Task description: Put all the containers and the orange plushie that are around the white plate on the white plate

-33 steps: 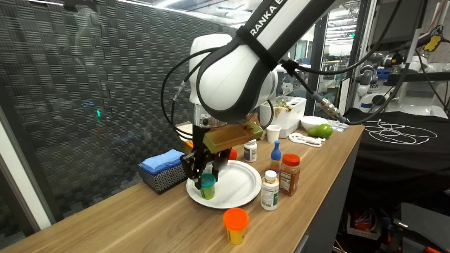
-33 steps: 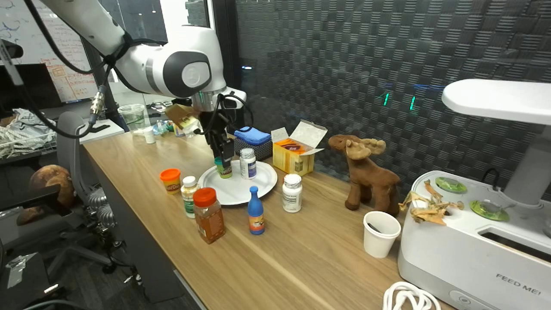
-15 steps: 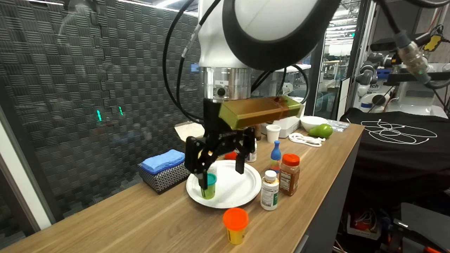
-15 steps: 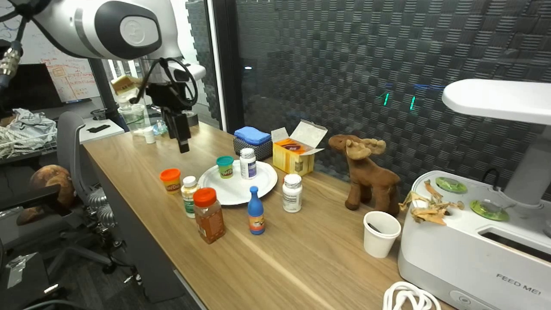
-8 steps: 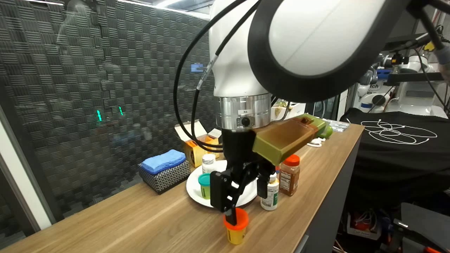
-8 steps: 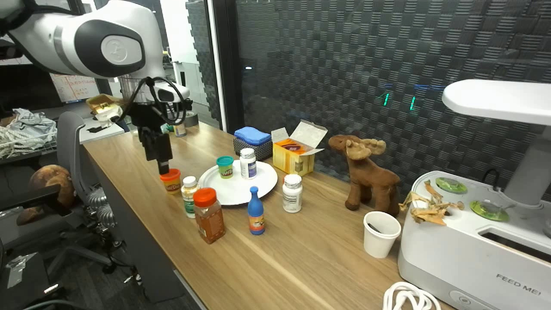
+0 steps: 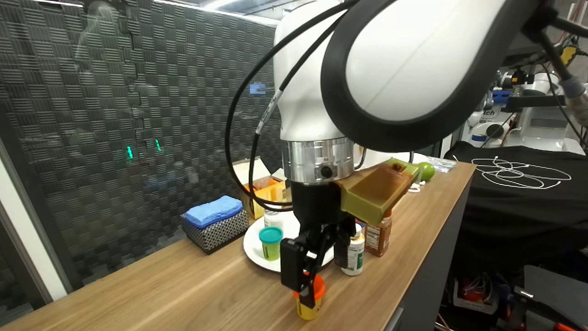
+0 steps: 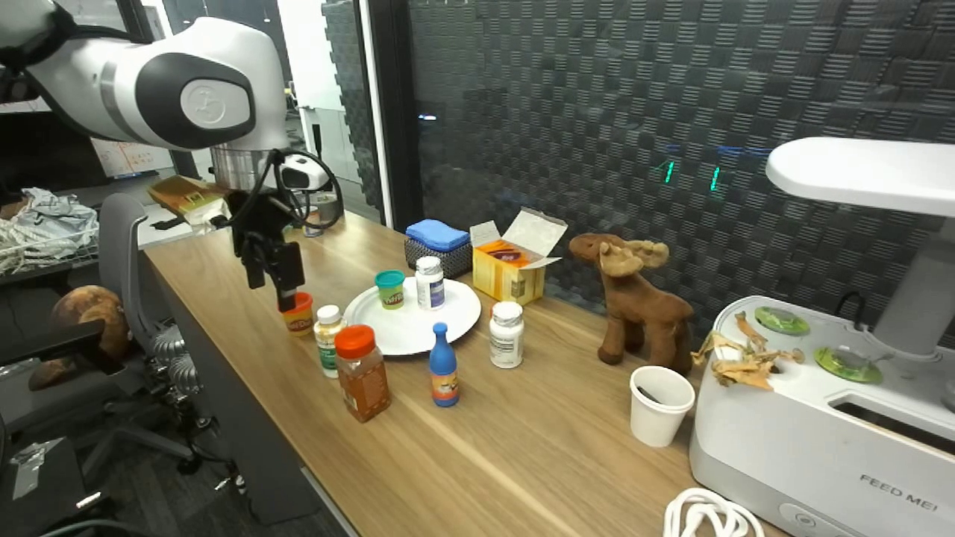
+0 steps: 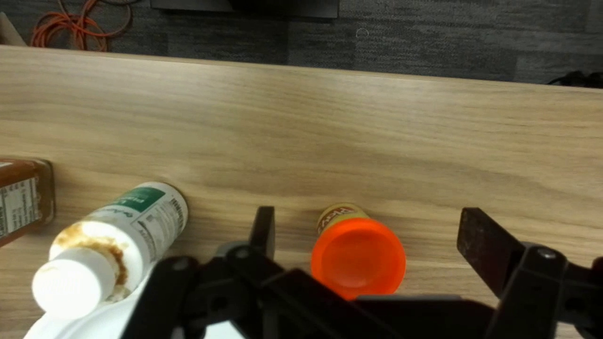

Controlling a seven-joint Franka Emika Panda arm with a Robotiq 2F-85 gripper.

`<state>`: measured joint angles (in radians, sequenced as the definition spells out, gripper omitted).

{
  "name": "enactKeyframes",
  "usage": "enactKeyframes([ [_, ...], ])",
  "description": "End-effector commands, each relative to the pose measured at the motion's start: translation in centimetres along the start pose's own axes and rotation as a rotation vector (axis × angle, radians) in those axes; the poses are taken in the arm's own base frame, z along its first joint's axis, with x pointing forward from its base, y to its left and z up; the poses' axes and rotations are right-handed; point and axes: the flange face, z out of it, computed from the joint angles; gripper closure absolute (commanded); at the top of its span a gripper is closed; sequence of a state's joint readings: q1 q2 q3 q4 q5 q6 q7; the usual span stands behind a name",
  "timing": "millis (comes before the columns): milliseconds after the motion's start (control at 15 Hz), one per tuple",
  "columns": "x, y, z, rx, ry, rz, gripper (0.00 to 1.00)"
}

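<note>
While a wooden tabletop [image 8: 522, 462] bears the whole group, the round white plate [image 8: 403, 334] lies flat on it, plain-faced, its rim slightly raised. Near the plate hangs the black gripper [image 9: 370, 238], fingers spread wide, wood showing on both sides of the lid framed between them. Near the plate stands the clear spice jar [image 8: 363, 379], red-brown within and capped in red-orange. Also near the plate, upright, is the slim blue bottle [image 8: 444, 369], its label orange and yellow. Just beside the plate stands the green-labelled white bottle [image 9: 125, 238], brown stains streaking its shoulder; whether it touches the rim I cannot tell. The grey-lettered white bottle [image 8: 506, 339] is near the plate too, while the blue-labelled white bottle [image 8: 430, 287] stands on it. Also on the plate, the teal-lidded Play-Doh tub [image 8: 390, 291] shows a green body. Off the plate but near it, the orange-lidded Play-Doh tub [image 9: 358, 259] stands upright, its lid vivid with a darker middle, its body yellow with a reddish logo.
</note>
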<state>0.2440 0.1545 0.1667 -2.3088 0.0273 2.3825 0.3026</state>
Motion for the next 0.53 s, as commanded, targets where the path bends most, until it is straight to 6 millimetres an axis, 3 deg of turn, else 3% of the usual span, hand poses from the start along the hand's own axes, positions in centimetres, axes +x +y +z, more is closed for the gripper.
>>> enactKeyframes([
  [0,0.8,-0.2,0.6,0.024,0.012,-0.012,0.00],
  [467,2.5,-0.1,1.7,0.044,0.087,0.010,0.00],
])
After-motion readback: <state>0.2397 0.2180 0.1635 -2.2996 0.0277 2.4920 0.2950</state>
